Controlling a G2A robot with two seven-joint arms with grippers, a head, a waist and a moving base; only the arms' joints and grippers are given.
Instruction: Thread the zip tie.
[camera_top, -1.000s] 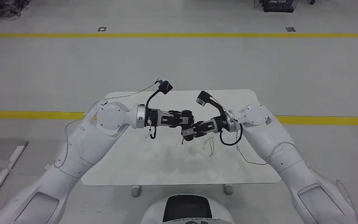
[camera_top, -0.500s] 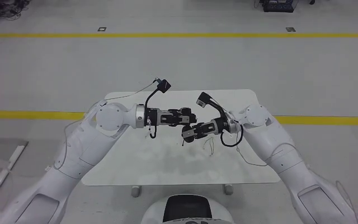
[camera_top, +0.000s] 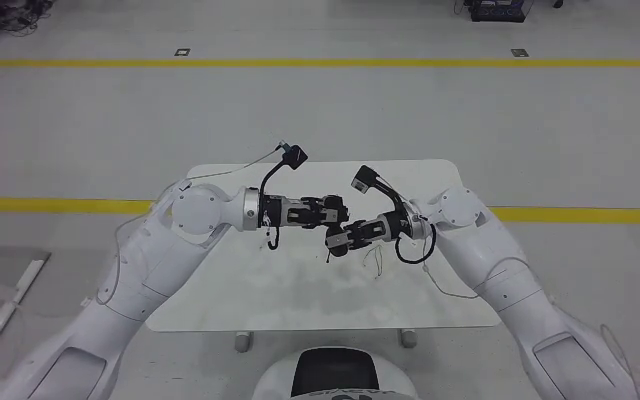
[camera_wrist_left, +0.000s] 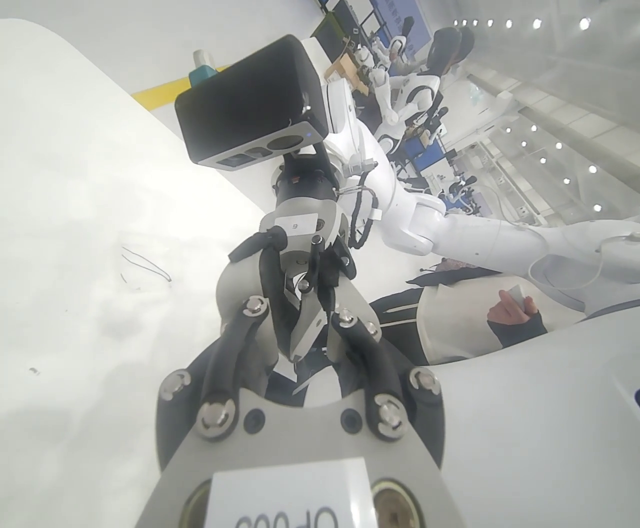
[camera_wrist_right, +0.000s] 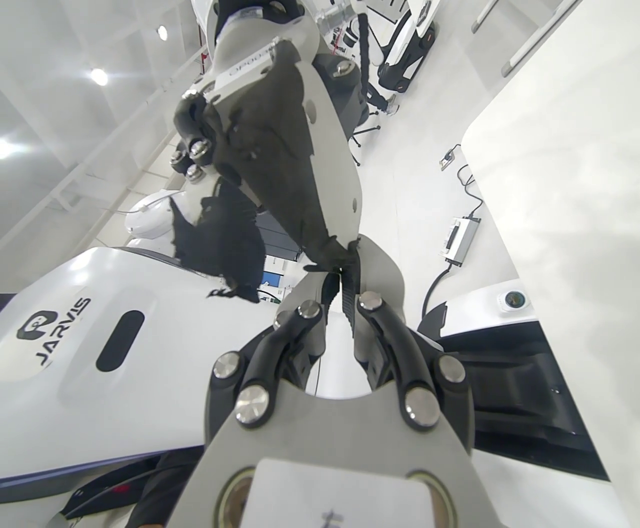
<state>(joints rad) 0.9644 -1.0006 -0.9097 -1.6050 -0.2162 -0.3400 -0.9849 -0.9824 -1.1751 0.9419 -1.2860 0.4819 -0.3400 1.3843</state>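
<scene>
1. Black-and-grey two-finger left gripper (camera_top: 337, 211) (camera_wrist_left: 305, 320): held over middle of white rounded-corner table (camera_top: 250, 290), fingers slightly open, tips meeting those of item 2
2. Right gripper (camera_top: 337, 242) (camera_wrist_right: 342, 287), same type: just beside left gripper on the robot's side, pads pressed together w/ barely a slit; cannot tell if a tie sits between
3. Thin dark plastic zip ties (camera_top: 375, 258) (camera_wrist_left: 145, 261), approx. 2–3 pcs: lying loose on table near right gripper, apart from both grippers

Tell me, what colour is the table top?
The table top is plain white; the top view shows it best.
</scene>
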